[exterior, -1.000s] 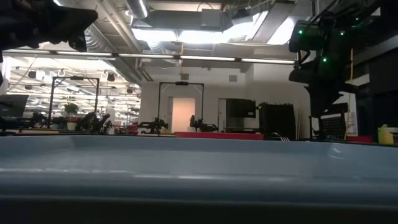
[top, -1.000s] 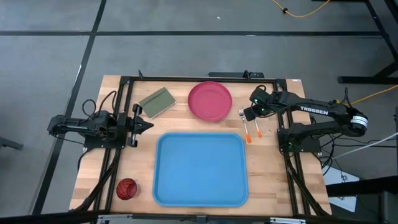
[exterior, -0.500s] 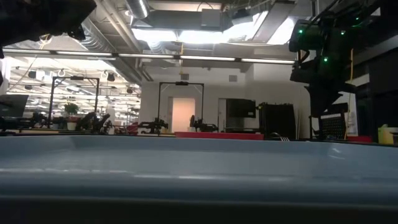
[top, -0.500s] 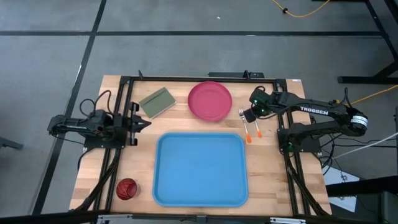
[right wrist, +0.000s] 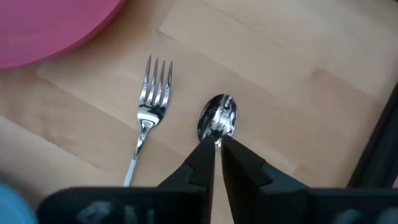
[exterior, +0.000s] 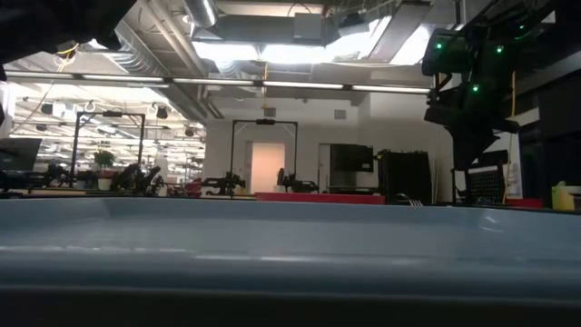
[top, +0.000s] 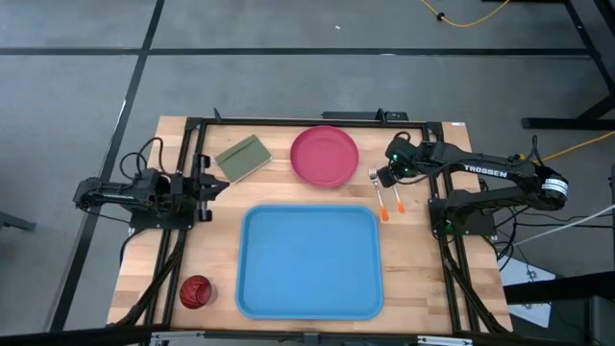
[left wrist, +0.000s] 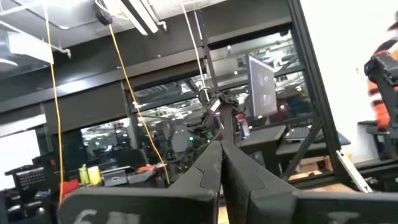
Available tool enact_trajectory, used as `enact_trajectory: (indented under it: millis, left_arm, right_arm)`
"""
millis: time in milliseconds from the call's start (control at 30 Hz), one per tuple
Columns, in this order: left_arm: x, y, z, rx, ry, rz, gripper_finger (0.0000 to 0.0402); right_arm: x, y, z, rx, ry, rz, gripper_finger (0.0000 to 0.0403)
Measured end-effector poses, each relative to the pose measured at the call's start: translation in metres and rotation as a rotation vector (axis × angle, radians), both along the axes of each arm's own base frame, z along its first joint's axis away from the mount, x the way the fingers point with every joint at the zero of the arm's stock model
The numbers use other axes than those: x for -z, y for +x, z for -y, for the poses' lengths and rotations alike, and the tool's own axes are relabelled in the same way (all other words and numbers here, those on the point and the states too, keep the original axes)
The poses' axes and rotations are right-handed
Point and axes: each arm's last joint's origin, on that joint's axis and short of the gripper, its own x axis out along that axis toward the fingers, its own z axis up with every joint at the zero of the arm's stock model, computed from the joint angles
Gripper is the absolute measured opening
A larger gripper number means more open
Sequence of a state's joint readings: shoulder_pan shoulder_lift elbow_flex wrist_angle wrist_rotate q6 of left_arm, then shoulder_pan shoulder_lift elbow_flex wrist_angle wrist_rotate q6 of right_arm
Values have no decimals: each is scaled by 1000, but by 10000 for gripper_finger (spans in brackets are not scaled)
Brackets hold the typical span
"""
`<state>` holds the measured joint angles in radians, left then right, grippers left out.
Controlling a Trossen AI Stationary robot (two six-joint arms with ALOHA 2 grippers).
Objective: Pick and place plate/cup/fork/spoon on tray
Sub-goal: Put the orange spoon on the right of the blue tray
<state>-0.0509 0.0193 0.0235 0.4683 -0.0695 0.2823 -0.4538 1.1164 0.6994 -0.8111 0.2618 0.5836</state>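
Observation:
The blue tray [top: 307, 259] lies in the middle of the table. The pink-red plate [top: 325, 156] rests beyond it. The dark red cup [top: 196, 291] stands at the near left. The fork [right wrist: 151, 96] and the spoon [right wrist: 217, 117] lie side by side on the wood, right of the plate. My right gripper [right wrist: 217, 146] is above them, nearly shut and empty; it also shows in the high view [top: 388, 177]. My left gripper [left wrist: 221, 149] is shut and empty at the table's left edge [top: 211, 185], pointing up into the room. My right gripper hovers well above the spoon, holding nothing. The fingers come from above, pointing down, both still clear of the spoon. The fingers hide the handle. The bowl lies on the wood.
An olive-green block [top: 242, 159] lies at the far left, left of the plate. The fork's orange handle end [top: 384, 214] lies close to the tray's far right corner. The table's black frame rails [top: 452, 207] run along both sides.
My left gripper has drawn back toward the table's left edge and tipped upward, staying shut. My right gripper has kept still over the spoon.

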Motion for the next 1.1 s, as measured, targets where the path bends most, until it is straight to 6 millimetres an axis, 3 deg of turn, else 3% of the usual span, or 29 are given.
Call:
enact_trajectory:
  millis: [367,600,800,1100]
  left_arm:
    - [0,0,0,-8,16,-3,0]
    - [0,0,0,-8,16,-4,0]
    - [0,0,0,-9,17,-4,0]
    - [0,0,0,-31,61,-5,0]
  right_arm:
    - [1,2,-3,-82,101,41,39]
    - [13,-2,-10,-123,243,65,92]
    - [33,-13,-14,45,279,21,138]
    - [49,-14,-12,85,205,63,145]
